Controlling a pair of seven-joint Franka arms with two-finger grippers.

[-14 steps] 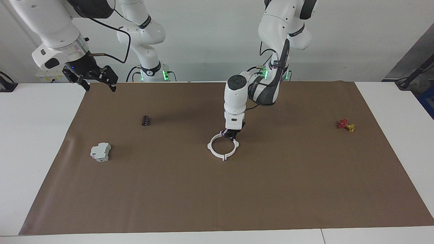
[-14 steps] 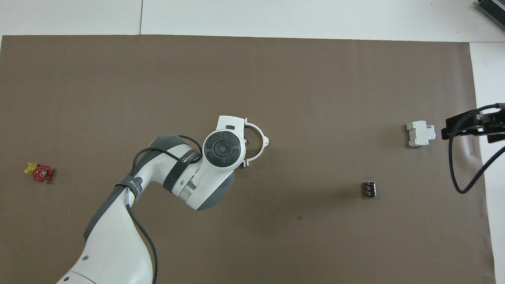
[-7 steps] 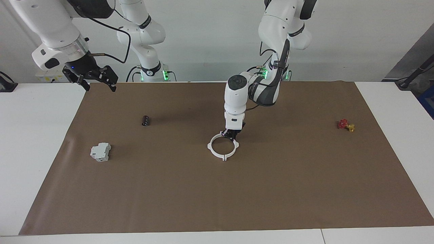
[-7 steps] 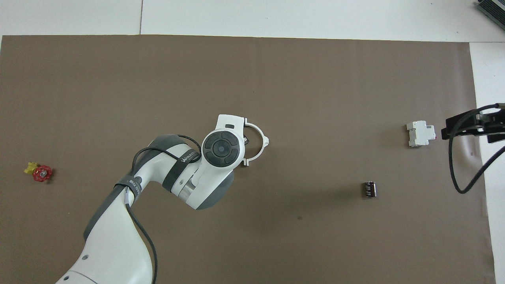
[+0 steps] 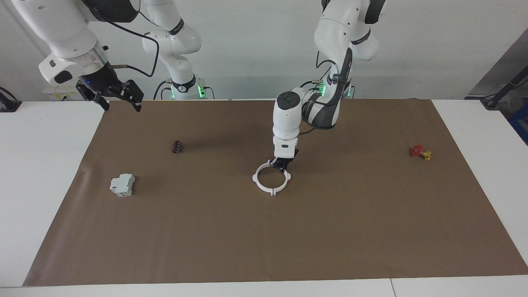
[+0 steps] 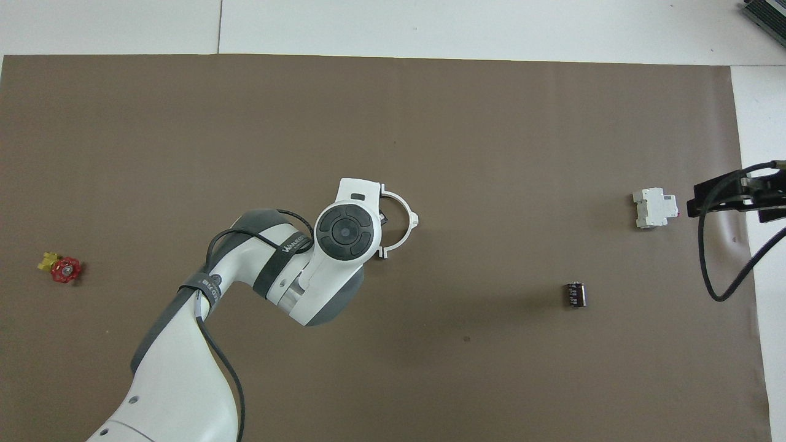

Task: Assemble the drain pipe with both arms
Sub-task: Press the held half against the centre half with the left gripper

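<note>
**Ring joined, left gripper pinching its rim**

Faintly, a band of white lettering shows on the dark strap round the left arm [image 6: 245, 288] in the overhead view, small and hard to read; nothing else carries writing that can be made out.

Mid-mat, the ring [image 5: 272, 178] lies flat on the brown mat [image 5: 264, 231], its two halves meeting as one circle with small tabs at the seams. The left gripper [image 5: 282, 164] stands upright on the part of the rim nearer the robots, fingertips together on the thin plastic. From overhead the arm's wrist covers that half of the ring [image 6: 402, 221].

The right gripper [image 5: 119, 95] hangs in the air over the mat's edge at the right arm's end, fingers apart and holding nothing; that arm waits.

A grey-white block [image 5: 122, 185] and a black cylinder [image 5: 177, 147] sit well apart toward the right arm's end, the cylinder nearer the robots. A red-and-yellow valve [image 5: 420, 152] lies toward the left arm's end. All three are well clear of the ring.
</note>
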